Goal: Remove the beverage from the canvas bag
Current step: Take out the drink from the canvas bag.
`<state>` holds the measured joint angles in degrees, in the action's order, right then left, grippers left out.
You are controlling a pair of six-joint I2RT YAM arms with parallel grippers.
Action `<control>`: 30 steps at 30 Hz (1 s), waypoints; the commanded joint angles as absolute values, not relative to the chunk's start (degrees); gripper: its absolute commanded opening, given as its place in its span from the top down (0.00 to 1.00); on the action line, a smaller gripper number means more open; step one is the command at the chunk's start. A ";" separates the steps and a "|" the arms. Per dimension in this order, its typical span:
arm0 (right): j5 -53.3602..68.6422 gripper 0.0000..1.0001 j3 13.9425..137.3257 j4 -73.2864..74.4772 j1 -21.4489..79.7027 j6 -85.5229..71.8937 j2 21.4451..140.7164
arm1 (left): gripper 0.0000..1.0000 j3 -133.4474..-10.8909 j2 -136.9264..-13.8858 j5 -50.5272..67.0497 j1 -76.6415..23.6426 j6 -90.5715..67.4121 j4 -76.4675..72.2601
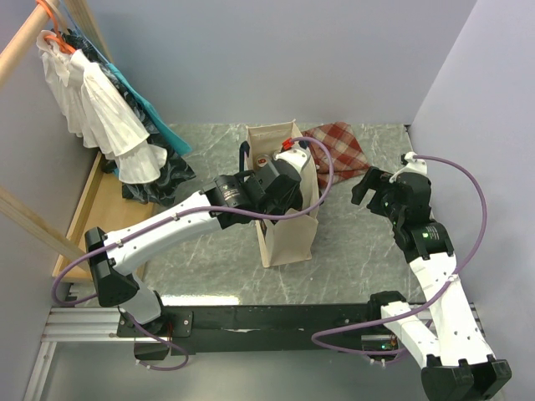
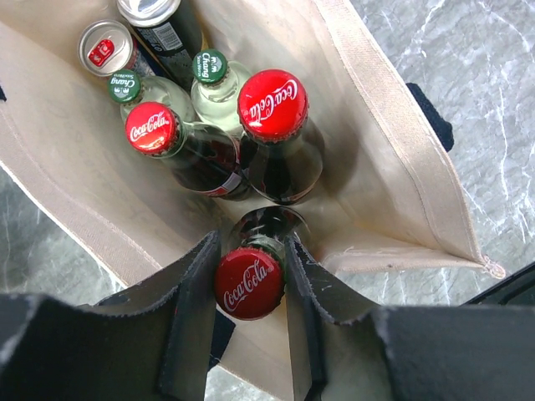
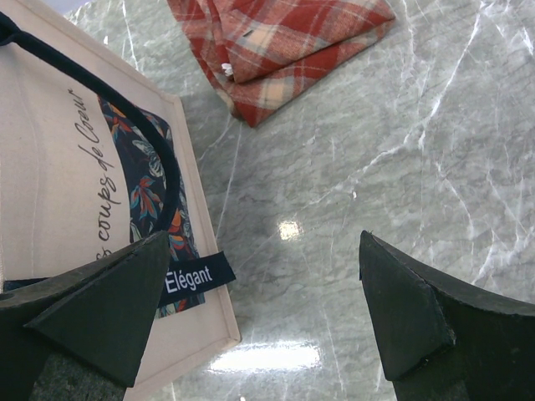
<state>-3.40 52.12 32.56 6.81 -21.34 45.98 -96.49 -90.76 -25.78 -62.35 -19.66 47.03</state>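
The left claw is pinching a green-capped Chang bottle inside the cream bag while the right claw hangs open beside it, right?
Not quite. The left wrist view shows the left gripper shut on a red-capped Coca-Cola bottle, not a Chang one. It is inside the canvas bag, and the right gripper hangs open beside it.

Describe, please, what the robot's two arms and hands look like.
The left arm and right arm have white shells with black joints and bases. A purple cable loops along each. The right arm shows a small green light. The left hand and right hand are black, each with two flat, wedge-tipped fingers.
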 commanded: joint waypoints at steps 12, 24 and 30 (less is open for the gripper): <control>-3.08 0.00 51.94 30.06 6.68 -20.92 46.23 | 0.99 -98.09 -89.56 -28.56 -62.40 -19.68 45.62; -2.73 0.04 52.12 30.06 6.59 -20.57 47.02 | 0.99 -94.75 -85.79 -26.81 -62.40 -18.28 40.52; -2.46 0.03 52.12 29.88 6.68 -20.30 47.11 | 0.99 -94.04 -81.83 -27.07 -62.32 -17.76 37.45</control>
<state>-3.09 52.05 32.14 6.81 -21.30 47.03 -92.79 -87.68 -25.32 -62.35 -19.20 44.10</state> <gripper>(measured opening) 0.961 0.384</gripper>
